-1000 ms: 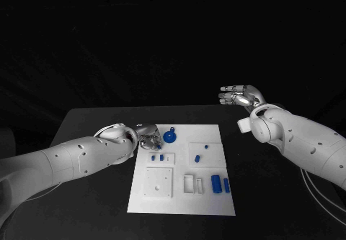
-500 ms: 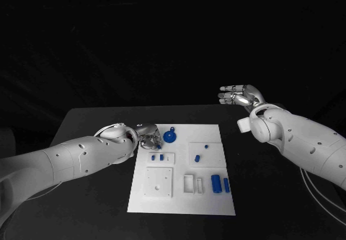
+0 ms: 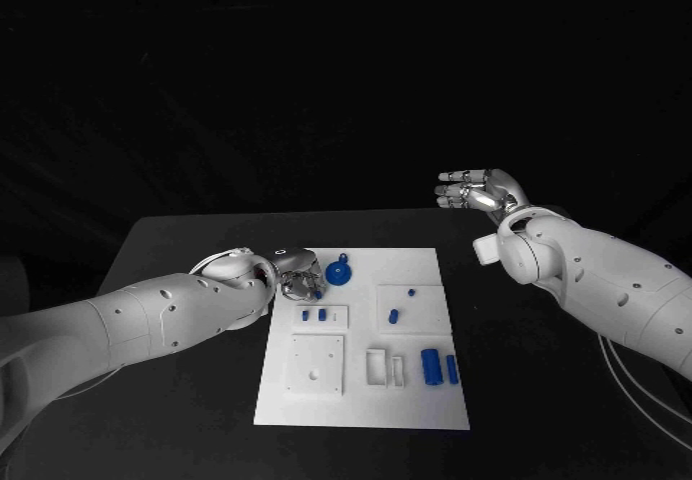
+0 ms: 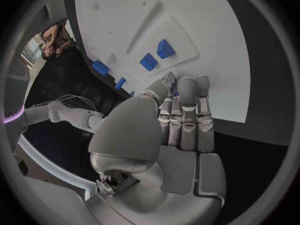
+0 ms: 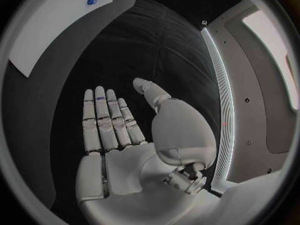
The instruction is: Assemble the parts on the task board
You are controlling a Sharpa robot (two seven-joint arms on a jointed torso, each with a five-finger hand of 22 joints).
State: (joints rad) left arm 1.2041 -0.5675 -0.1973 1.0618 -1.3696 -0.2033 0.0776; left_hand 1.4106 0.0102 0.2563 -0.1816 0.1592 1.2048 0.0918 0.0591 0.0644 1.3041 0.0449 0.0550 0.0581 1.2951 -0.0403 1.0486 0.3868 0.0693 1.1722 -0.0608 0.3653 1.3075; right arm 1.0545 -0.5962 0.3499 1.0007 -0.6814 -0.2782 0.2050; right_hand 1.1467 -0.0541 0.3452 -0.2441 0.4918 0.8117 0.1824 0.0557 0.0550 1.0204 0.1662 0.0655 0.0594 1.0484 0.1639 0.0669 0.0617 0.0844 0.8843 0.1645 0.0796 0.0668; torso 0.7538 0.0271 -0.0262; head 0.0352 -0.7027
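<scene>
The white task board (image 3: 368, 350) lies mid-table with small blue parts on it. A round blue part (image 3: 339, 272) sits near its far edge, and two little blue blocks (image 3: 315, 315) lie just below that. Two blue cylinders (image 3: 440, 367) stand at the near right. My left hand (image 3: 296, 274) is at the board's far left corner. In the left wrist view its fingers (image 4: 185, 110) are curled and together, the thumb pressed to a fingertip with a speck of blue, seemingly a small blue part, between them. My right hand (image 3: 476, 188) is raised beyond the table's far right, fingers extended, holding nothing.
Two more small blue parts (image 3: 394, 317) sit on a raised square at the board's right middle. A white square plate (image 3: 319, 362) and a slotted white block (image 3: 387, 366) lie on the near half. Bare black table (image 3: 188, 400) surrounds the board.
My left hand has stayed where it was. The right hand has stayed where it was.
</scene>
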